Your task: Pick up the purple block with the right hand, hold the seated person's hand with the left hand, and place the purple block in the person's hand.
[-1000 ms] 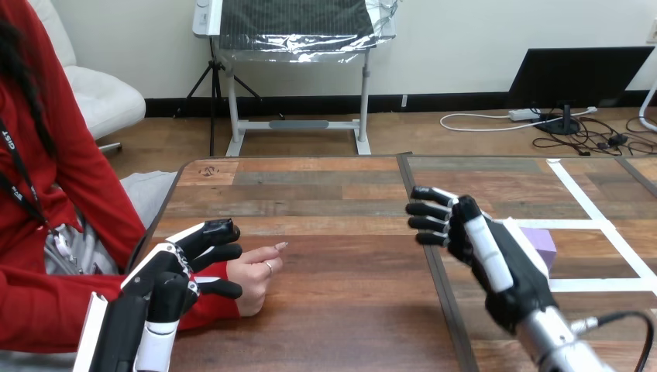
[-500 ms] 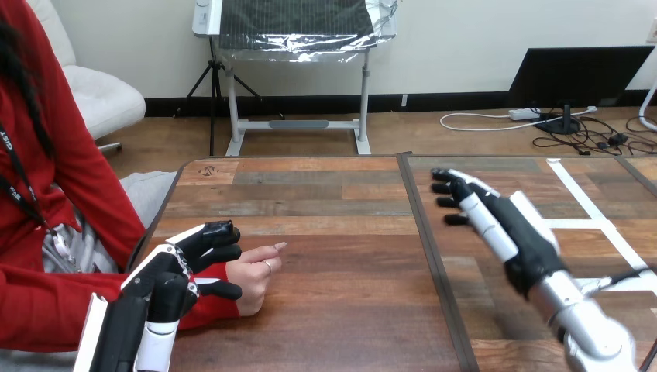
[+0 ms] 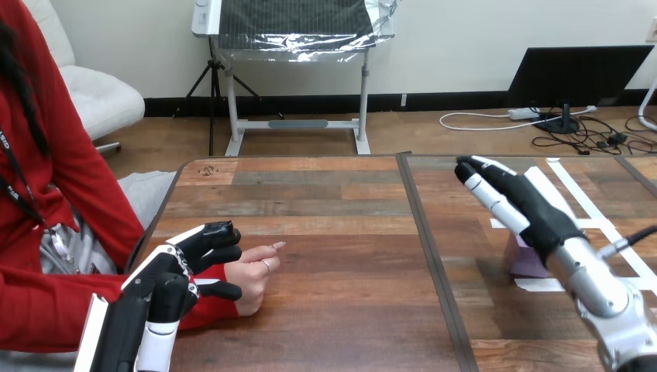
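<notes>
left hand [image 3: 174, 267] half-open above the table, empty; right hand [image 3: 534, 213] outstretched, fingers straight, over purple block [image 3: 527, 260], wooden table [image 3: 333, 232]

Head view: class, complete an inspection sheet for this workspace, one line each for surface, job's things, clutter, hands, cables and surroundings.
Surface: wooden table, marked with white tape at its right.
Job's things: purple block on the table by the tape, partly hidden behind the right hand; person's hand resting on the table at the left.
Clutter: nothing seen.
Hands: left hand half-open above the table, empty; right hand open, fingers straight, above the purple block, contact unclear.
Cables: nothing seen on the table.
Surroundings: person seated at the table's left side.
</notes>
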`<state>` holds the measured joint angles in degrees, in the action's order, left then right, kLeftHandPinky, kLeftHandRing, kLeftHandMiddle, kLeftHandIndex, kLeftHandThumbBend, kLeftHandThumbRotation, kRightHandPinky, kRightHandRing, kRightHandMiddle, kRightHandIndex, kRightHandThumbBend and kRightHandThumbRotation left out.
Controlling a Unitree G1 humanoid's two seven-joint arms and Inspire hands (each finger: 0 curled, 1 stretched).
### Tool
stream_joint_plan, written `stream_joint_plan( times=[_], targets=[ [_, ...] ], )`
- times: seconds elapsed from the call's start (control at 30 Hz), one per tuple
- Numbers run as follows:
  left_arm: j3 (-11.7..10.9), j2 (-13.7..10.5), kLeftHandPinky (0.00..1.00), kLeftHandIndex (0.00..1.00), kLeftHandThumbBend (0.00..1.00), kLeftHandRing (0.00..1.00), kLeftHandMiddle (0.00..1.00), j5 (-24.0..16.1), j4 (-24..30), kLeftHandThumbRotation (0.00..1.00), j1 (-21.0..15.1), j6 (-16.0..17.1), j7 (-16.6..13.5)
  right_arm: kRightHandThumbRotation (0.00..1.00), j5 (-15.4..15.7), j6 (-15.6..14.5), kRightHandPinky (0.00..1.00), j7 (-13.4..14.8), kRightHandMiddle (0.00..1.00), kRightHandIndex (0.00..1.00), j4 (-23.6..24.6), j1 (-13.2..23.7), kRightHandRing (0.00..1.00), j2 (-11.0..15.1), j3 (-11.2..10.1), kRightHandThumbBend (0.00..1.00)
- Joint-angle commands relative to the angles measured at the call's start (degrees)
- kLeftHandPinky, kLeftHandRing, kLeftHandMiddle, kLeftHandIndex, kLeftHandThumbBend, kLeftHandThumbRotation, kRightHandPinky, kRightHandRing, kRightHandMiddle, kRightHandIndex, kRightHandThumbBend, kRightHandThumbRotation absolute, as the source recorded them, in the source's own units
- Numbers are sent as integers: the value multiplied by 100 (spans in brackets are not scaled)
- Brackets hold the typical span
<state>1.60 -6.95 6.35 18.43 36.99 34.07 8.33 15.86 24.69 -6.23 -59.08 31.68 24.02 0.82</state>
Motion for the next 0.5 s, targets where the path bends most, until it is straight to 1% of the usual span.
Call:
stream_joint_plan(
  times=[0.0,0.07,0.1,0.2,0.27,0.37,0.47],
  targets=[
    [-19,25,56,72,61,74,76,-24,125,100,-449,36,27,100,601,-5,81,611,89,89,-763,1659,88,373,417,62],
    [-16,28,56,72,61,74,76,-42,136,100,-441,30,21,100,661,-30,81,651,89,89,-829,1707,88,389,450,63],
    [-17,26,56,72,60,75,76,-47,137,100,-434,36,23,100,731,-65,81,678,89,89,-871,1746,88,414,501,64],
    [-14,21,56,72,60,75,76,-48,140,100,-416,51,33,100,914,-120,80,767,89,90,-977,1835,88,474,617,63],
    [-9,18,56,72,60,75,76,-38,142,100,-408,59,42,100,1011,-123,80,828,89,90,-1032,1875,87,502,669,61],
    [9,12,57,72,60,75,76,20,148,100,-392,70,70,100,1150,-230,79,919,89,90,-1140,1944,87,540,752,61],
    [24,35,57,72,61,75,76,41,177,100,-375,45,60,100,1241,-336,79,947,89,90,-1220,1993,87,567,806,61]
  ],
)
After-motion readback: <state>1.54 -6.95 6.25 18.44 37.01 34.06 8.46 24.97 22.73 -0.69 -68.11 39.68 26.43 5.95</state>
